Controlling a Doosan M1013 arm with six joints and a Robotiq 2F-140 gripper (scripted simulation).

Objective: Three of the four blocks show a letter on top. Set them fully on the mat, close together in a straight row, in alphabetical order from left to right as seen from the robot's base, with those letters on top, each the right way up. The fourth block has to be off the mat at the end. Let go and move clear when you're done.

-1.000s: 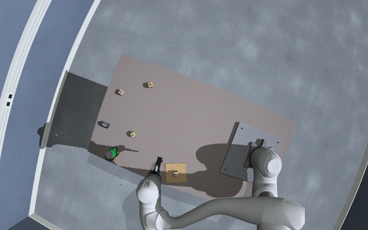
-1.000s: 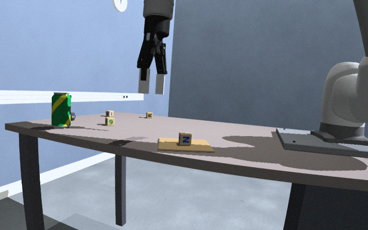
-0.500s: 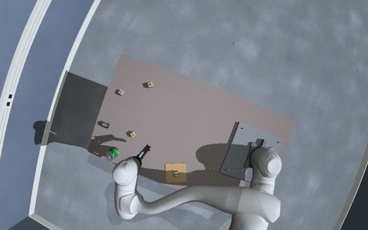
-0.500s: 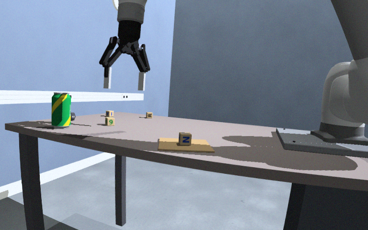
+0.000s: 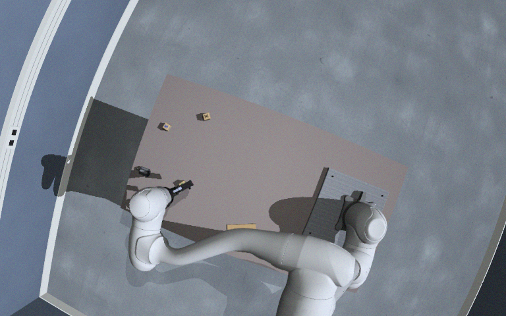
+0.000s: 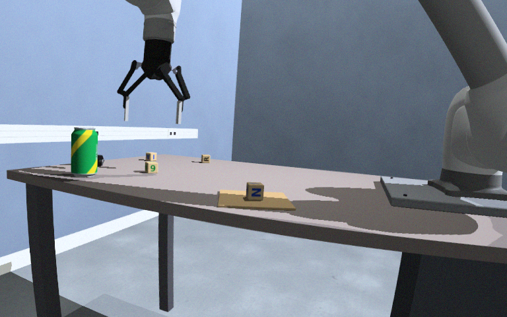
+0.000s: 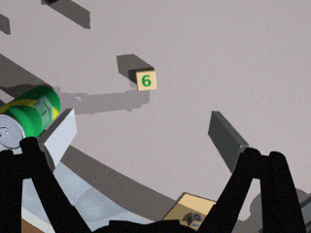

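The black two-finger gripper (image 6: 152, 111) is hanging high above the far-left part of the pinkish-grey rectangular worktop (image 6: 209, 176) as the exterior view shows it, its fingers spread fully apart and holding nothing. It is pointing straight down, well clear of everything below.

On the thin tan square mat (image 6: 276, 202), lying at the near edge of the worktop, a small wooden cube with a blue N on its side (image 6: 255, 191) is sitting upright; its top face is not readable here. Three more small wooden cubes are resting off the mat, well apart from it, toward the far-left corner: one with a green 9 on its side (image 6: 151, 167), which the wrist view shows bearing a green 6 on top (image 7: 146, 81); one just behind it with a blue mark (image 6: 150, 156); and one with a dark R on its side (image 6: 205, 158), further right along the far edge.

A green cylindrical can with yellow diagonal stripes (image 6: 84, 151) is standing upright near the left edge, with a small dark object (image 6: 100, 160) just behind it.

The white arm is standing on a grey base plate (image 6: 405, 194) at the right end of the worktop.
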